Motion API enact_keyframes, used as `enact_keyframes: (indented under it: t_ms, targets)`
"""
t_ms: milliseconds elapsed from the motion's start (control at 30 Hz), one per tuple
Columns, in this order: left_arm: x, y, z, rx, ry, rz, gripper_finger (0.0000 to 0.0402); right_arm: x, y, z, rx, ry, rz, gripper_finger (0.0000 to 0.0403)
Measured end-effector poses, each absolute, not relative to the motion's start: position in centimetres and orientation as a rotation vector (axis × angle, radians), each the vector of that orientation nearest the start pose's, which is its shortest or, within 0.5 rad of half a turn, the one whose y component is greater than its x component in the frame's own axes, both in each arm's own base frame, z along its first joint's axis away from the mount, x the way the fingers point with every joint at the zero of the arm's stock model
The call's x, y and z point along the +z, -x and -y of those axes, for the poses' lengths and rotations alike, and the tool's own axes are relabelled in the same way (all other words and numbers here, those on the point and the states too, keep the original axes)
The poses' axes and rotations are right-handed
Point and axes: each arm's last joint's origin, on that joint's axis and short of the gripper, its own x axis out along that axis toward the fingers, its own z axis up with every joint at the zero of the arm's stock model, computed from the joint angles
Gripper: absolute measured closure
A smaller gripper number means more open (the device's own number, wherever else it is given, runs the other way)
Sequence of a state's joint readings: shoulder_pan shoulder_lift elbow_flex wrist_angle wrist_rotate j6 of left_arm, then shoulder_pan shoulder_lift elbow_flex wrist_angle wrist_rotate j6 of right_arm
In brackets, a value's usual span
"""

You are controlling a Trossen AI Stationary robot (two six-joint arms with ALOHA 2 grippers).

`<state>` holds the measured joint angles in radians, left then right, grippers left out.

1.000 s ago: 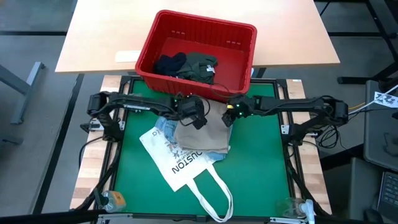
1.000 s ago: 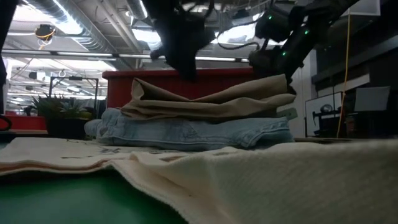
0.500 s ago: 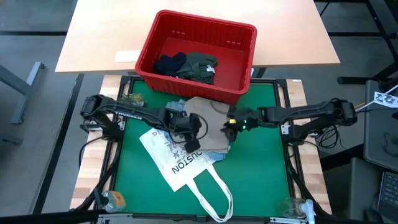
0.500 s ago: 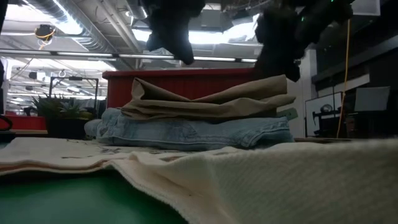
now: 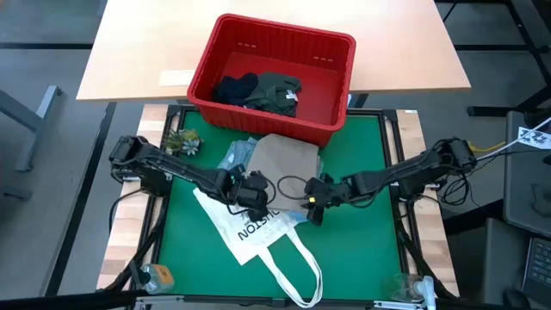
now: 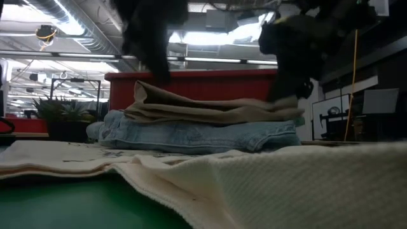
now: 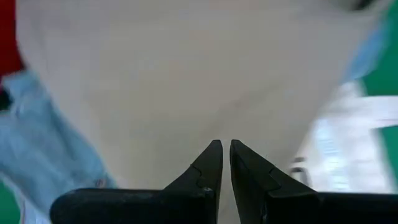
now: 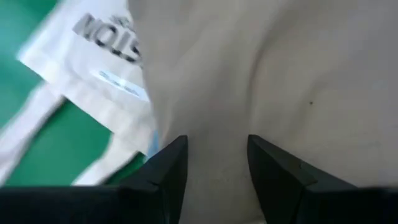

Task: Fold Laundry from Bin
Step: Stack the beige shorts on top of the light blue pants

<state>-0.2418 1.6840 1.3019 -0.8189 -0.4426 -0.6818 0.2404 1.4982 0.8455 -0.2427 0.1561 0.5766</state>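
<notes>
The beige cloth [image 5: 284, 164] lies folded flat on top of the light blue jeans [image 5: 234, 160], the pair forming a neat stack on the green worktop [image 5: 362, 232] just in front of the red bin [image 5: 336, 86]. The stacking reads as deliberate: finished pieces are piled outside the bin so the remaining laundry stays separate. Two garments, a dark navy one [image 5: 234, 88] and a dark olive shirt [image 5: 280, 90], are left inside the bin, so the job looks roughly half done. The white tote bag [image 5: 250, 228] printed with lettering spreads out under and in front of the stack.

The left fingers [image 5: 250, 196] hover near the stack's front left corner, over the tote; in the left wrist view the left fingers [image 7: 224, 163] are almost pressed together, with only a slit between them and no cloth in it, the beige cloth lying just beyond their tips. The right fingers [image 5: 316, 196] sit at the front right corner; in the right wrist view they [image 8: 214, 163] stand spread, with beige cloth showing in the gap but not pinched.

Both arms reach inward low and nearly level, elbows out toward the worktop's sides, wrists pointing at the stack's front edge. That mirrored pose suggests smoothing or squaring the fold, or letting go of it.
</notes>
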Motion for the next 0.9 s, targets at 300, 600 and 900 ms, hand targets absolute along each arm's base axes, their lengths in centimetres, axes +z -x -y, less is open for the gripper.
enact_keyframes:
  t_ms: [300, 600, 900]
  targets:
    - [17.1, -30.3, 6.3, 0.607, 0.268, -0.998, 0.0374, 15.8, -29.4, -7.0, -0.216, -0.344, -0.971, 0.0236]
    - [14.6, -28.9, 6.1, 0.602, 0.257, -0.996, 0.0374, 15.7, -29.5, -7.0, -0.227, -0.34, -0.961, 0.0236]
    - [19.1, -30.4, 6.8, 0.411, 0.312, -0.966, 0.0374, 19.1, -28.4, -6.9, -0.132, -0.402, -0.885, 0.0236]
